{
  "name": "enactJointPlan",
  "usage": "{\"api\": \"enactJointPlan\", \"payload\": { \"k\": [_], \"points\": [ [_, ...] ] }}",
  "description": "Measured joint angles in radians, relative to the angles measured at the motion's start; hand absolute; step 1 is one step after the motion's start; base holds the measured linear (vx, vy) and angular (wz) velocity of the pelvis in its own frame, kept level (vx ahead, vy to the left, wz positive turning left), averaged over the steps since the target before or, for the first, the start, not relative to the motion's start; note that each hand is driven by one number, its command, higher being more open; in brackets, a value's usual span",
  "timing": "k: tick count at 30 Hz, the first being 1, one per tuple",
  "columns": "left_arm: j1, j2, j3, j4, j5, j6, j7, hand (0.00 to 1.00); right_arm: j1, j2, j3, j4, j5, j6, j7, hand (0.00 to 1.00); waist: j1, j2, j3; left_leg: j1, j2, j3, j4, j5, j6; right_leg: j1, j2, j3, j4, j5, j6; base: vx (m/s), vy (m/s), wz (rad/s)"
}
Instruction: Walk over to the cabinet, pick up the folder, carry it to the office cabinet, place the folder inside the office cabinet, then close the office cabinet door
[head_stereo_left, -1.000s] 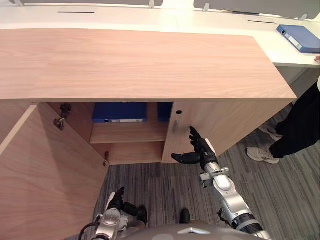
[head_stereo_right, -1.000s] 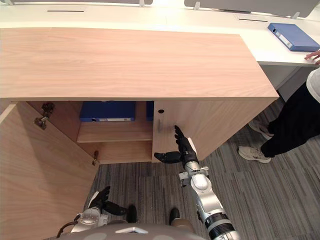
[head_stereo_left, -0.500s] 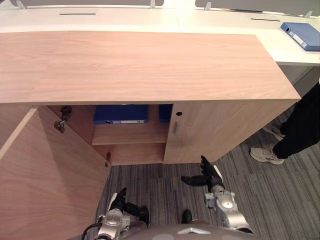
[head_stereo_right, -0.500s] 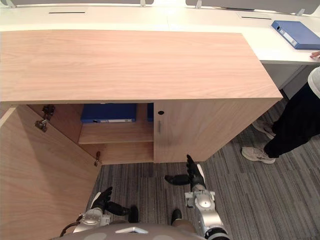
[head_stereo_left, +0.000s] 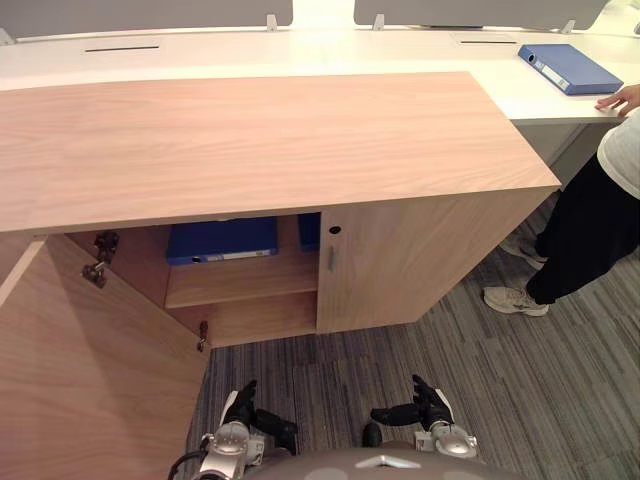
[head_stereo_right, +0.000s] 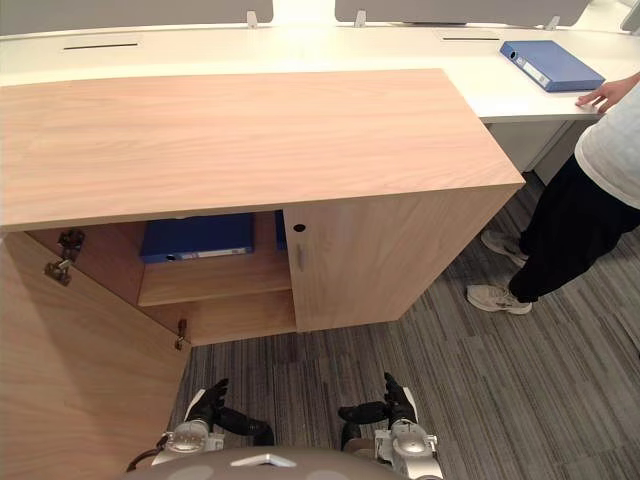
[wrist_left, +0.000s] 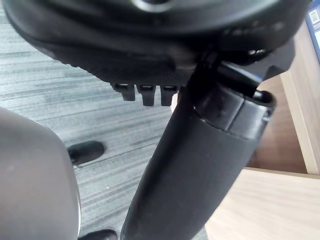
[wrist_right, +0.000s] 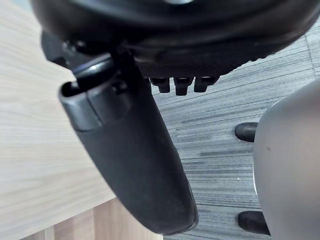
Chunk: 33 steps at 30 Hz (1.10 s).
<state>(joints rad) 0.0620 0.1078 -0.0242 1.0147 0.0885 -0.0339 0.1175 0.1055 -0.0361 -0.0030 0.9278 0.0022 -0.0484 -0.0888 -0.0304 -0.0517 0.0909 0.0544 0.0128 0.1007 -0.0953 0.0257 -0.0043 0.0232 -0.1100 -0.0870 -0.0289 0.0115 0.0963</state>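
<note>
A blue folder (head_stereo_left: 222, 240) lies flat on the upper shelf inside the wooden office cabinet (head_stereo_left: 260, 140). The cabinet's left door (head_stereo_left: 90, 390) stands wide open towards me, while its right door (head_stereo_left: 400, 260) is closed. Both hands hang low by my body, apart from the cabinet and holding nothing. My left hand (head_stereo_left: 243, 404) is open, with its thumb (wrist_left: 200, 165) straight. My right hand (head_stereo_left: 422, 406) is open too, thumb (wrist_right: 132, 160) stretched out over the carpet.
A second blue folder (head_stereo_left: 570, 68) lies on the white desk (head_stereo_left: 300, 45) behind the cabinet. A person (head_stereo_left: 600, 200) in dark trousers stands at the right, one hand on the desk. Striped grey carpet (head_stereo_left: 520, 380) lies in front of the cabinet.
My right hand has left the cabinet's right door and dropped down to my side. The camera has shifted, bringing more of the person into view. The left hand has stayed low.
</note>
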Motion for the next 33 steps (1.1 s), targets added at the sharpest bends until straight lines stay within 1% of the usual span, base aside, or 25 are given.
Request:
{"api": "enactJointPlan", "payload": {
  "k": [1,6,8,9,11,13,14,17,18,19,20,22,24,26,29,31,32,33],
  "points": [
    [0.0,0.0,0.0,0.005,-0.001,0.0,0.002,1.0,-0.006,0.004,-0.02,0.013,0.0,0.001,0.0,1.0,0.0,0.0,0.0,0.002,-0.001,0.004,0.0,-0.003,-0.001,0.002,0.0,0.005,-0.003,0.0,0.0,0.03,0.015,-0.09],
    [0.001,0.0,0.002,0.011,-0.01,0.001,0.007,1.0,-0.017,0.003,-0.026,0.03,0.0,0.006,-0.004,1.0,0.0,0.004,-0.001,0.019,-0.001,0.027,0.001,-0.016,0.0,0.014,-0.001,0.018,-0.009,-0.002,0.002,0.02,0.011,-0.12],
    [-0.004,-0.002,0.003,0.01,-0.019,0.0,0.008,1.0,-0.025,0.003,-0.048,0.033,0.0,0.007,-0.004,1.0,-0.001,0.008,0.003,0.01,-0.003,0.027,0.006,-0.017,0.001,-0.018,-0.005,0.02,0.05,-0.029,0.005,0.0,0.004,0.02],
    [-0.004,-0.002,0.005,0.01,-0.032,-0.001,0.013,1.0,-0.029,0.002,-0.057,0.041,0.001,0.008,-0.006,1.0,-0.001,0.009,0.003,0.002,-0.006,0.022,0.007,-0.015,0.003,-0.049,-0.007,0.028,0.102,-0.053,0.004,0.0,0.011,0.06],
    [0.003,0.001,0.025,0.011,-0.049,0.0,0.026,1.0,-0.034,0.002,-0.056,0.048,0.002,0.011,-0.009,1.0,0.002,0.003,0.006,-0.006,-0.009,0.013,0.007,-0.014,0.005,-0.08,-0.011,0.039,0.16,-0.08,0.001,0.0,0.02,0.1],
    [0.01,0.002,0.055,0.011,-0.059,0.0,0.031,1.0,-0.035,0.003,-0.057,0.047,0.002,0.012,-0.009,1.0,0.003,-0.002,0.007,-0.008,-0.014,-0.007,0.007,-0.016,0.008,-0.08,-0.017,0.033,0.17,-0.099,0.002,0.0,0.003,0.25],
    [0.013,0.0,0.085,0.011,-0.063,0.0,0.033,1.0,-0.034,0.003,-0.059,0.047,0.003,0.014,-0.01,1.0,0.007,-0.001,0.007,-0.007,-0.017,-0.027,0.007,-0.017,0.009,-0.079,-0.021,0.025,0.188,-0.119,0.003,0.0,-0.014,0.38],
    [0.017,-0.004,0.13,0.011,-0.086,0.0,0.046,1.0,-0.029,0.002,-0.063,0.047,0.001,0.015,-0.01,1.0,0.021,0.003,0.007,-0.006,-0.02,-0.068,0.007,-0.015,0.009,-0.067,-0.023,0.0,0.21,-0.155,-0.003,0.02,-0.036,0.42],
    [0.018,-0.004,0.136,0.011,-0.095,0.0,0.05,1.0,-0.029,0.002,-0.064,0.047,0.001,0.016,-0.01,1.0,0.023,0.003,0.007,-0.007,-0.02,-0.079,0.011,-0.015,0.009,-0.061,-0.024,-0.008,0.212,-0.157,-0.001,0.04,-0.053,0.51],
    [0.022,-0.007,0.159,0.011,-0.111,0.0,0.051,1.0,-0.028,0.004,-0.071,0.047,0.001,0.017,-0.013,1.0,0.023,0.003,0.008,-0.007,-0.02,-0.105,0.021,-0.017,0.007,-0.043,-0.024,-0.026,0.211,-0.162,-0.005,0.06,-0.057,0.48],
    [0.023,-0.007,0.165,0.012,-0.12,0.0,0.052,1.0,-0.027,0.004,-0.074,0.047,0.001,0.017,-0.016,1.0,0.022,0.003,0.008,-0.007,-0.02,-0.119,0.025,-0.019,0.005,-0.034,-0.023,-0.03,0.211,-0.164,-0.009,0.08,-0.062,0.72],
    [0.026,-0.011,0.179,0.011,-0.128,0.0,0.056,1.0,-0.024,0.004,-0.076,0.047,0.0,0.017,-0.029,1.0,0.023,0.003,0.01,-0.008,-0.017,-0.177,0.047,-0.025,-0.004,0.005,-0.018,-0.03,0.211,-0.171,-0.022,0.07,-0.042,0.83],
    [0.028,-0.021,0.21,0.01,-0.143,-0.001,0.059,1.0,-0.028,0.004,-0.076,0.046,-0.001,0.016,-0.032,1.0,0.027,0.004,0.011,-0.013,-0.017,-0.204,0.066,-0.027,-0.006,0.028,-0.016,-0.034,0.211,-0.174,-0.027,0.04,-0.038,0.66],
    [0.029,-0.032,0.239,0.01,-0.16,-0.001,0.062,1.0,-0.039,0.004,-0.076,0.045,-0.002,0.015,-0.033,1.0,0.03,0.004,0.011,-0.036,-0.02,-0.231,0.088,-0.027,-0.007,0.032,-0.017,-0.056,0.21,-0.176,-0.031,-0.01,-0.05,0.53],
    [0.025,-0.05,0.289,0.008,-0.199,-0.001,0.071,1.0,-0.049,0.006,-0.075,0.027,-0.002,0.016,-0.047,1.0,0.031,0.009,0.02,-0.086,-0.034,-0.274,0.134,-0.025,-0.01,0.033,-0.024,-0.119,0.204,-0.178,-0.032,-0.04,-0.044,0.61],
    [0.026,-0.068,0.329,-0.015,-0.234,0.0,0.086,1.0,-0.047,0.009,-0.085,0.0,-0.002,0.015,-0.061,1.0,0.033,0.014,0.031,-0.146,-0.053,-0.269,0.196,-0.02,-0.011,0.034,-0.039,-0.18,0.206,-0.191,-0.029,-0.1,-0.011,0.72],
    [0.028,-0.068,0.33,-0.021,-0.241,0.0,0.091,1.0,-0.049,0.013,-0.092,0.0,-0.001,0.015,-0.065,1.0,0.036,0.014,0.032,-0.153,-0.056,-0.258,0.196,-0.017,-0.009,0.034,-0.044,-0.193,0.207,-0.203,-0.026,-0.13,0.002,0.62],
    [0.03,-0.073,0.337,-0.033,-0.248,0.0,0.095,1.0,-0.051,0.019,-0.096,-0.001,-0.001,0.015,-0.071,1.0,0.037,0.019,0.035,-0.157,-0.052,-0.232,0.19,-0.019,-0.004,0.037,-0.054,-0.216,0.211,-0.212,-0.021,-0.14,0.02,0.52]
  ]
}}
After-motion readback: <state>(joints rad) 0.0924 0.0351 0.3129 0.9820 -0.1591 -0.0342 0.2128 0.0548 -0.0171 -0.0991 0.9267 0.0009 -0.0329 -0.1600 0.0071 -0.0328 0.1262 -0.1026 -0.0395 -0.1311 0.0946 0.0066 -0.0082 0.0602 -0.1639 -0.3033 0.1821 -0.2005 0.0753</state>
